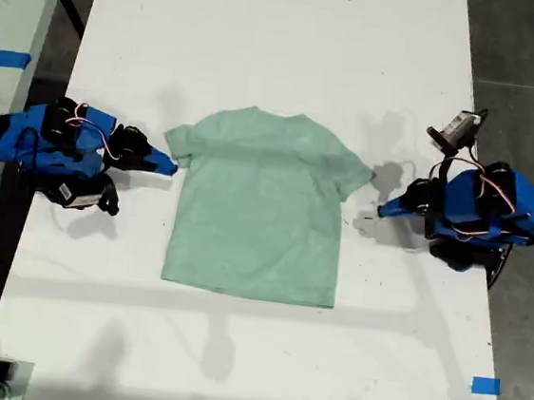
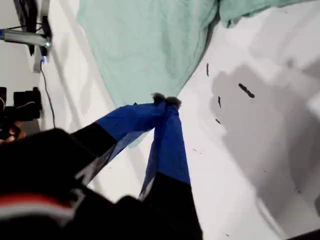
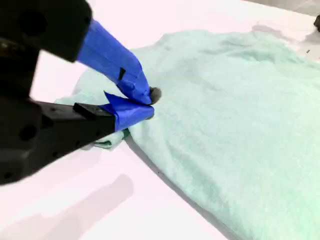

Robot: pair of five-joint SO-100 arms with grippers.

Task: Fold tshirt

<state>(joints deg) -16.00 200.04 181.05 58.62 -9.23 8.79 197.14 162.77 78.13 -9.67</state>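
You are looking at the tshirt [image 1: 256, 208] lying flat and face up in the middle of the white table [image 1: 266, 28], with its collar pointing toward the exterior view's top and both sleeves spread out. My first gripper [image 2: 165, 101] is sitting low over the table on the exterior view's right, just beside the shirt's side edge below the sleeve. Its jaws are pressing together with nothing visible between them. My second gripper [image 3: 147, 102] is reaching in from the exterior view's left and touching the other sleeve [image 1: 182, 143], which is bunching slightly under it. Its jaws are also pressing together, but you cannot tell whether any cloth is caught between them.
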